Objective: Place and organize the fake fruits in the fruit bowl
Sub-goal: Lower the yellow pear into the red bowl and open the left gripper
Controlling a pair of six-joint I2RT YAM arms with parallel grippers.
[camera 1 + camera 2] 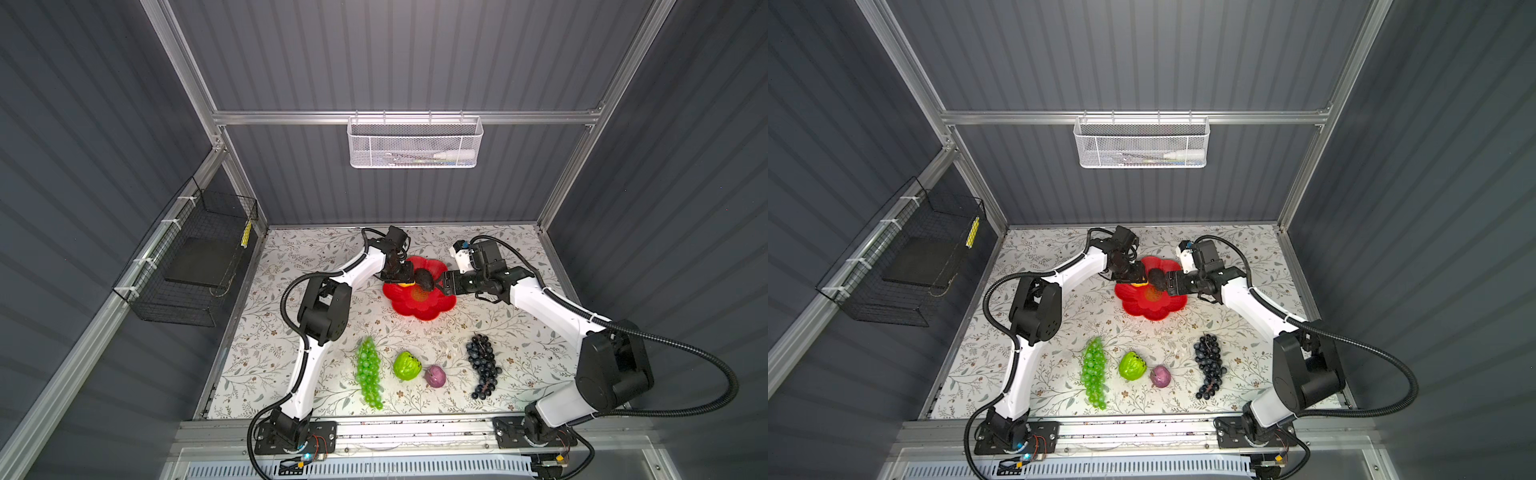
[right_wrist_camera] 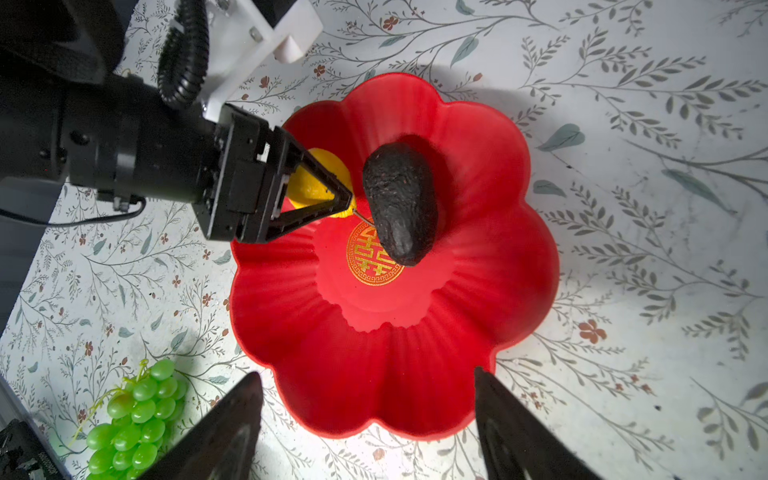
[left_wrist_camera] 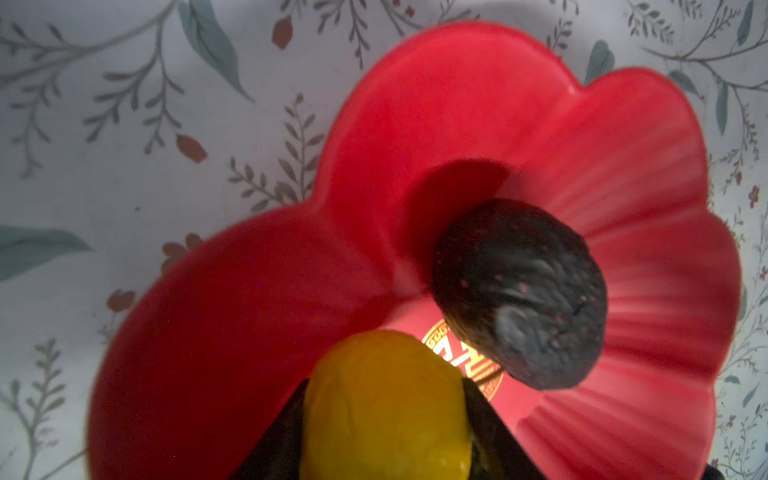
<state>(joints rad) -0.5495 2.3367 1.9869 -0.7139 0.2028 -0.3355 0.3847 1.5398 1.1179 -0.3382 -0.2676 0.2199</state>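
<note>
The red flower-shaped fruit bowl [image 1: 419, 311] [image 1: 1152, 312] stands mid-table. A black avocado [image 1: 424, 279] [image 2: 399, 199] lies in it, its narrow end by the gold centre. My left gripper [image 1: 402, 277] [image 3: 384, 386] is shut on the yellow pear [image 3: 384, 407] [image 2: 311, 183], low over the bowl's left side, next to the avocado. My right gripper [image 1: 444, 284] [image 2: 368, 378] is open and holds nothing, hanging at the bowl's right rim. On the table in front lie the green grape bunch [image 1: 368, 372], the green bumpy fruit [image 1: 407, 365], the purple fruit [image 1: 435, 376] and the dark grape bunch [image 1: 482, 365].
A white mesh basket [image 1: 413, 143] hangs on the back wall and a black wire basket [image 1: 191, 257] on the left wall. The four loose fruits lie in a row between the bowl and the front rail, flanked by the two arm bases.
</note>
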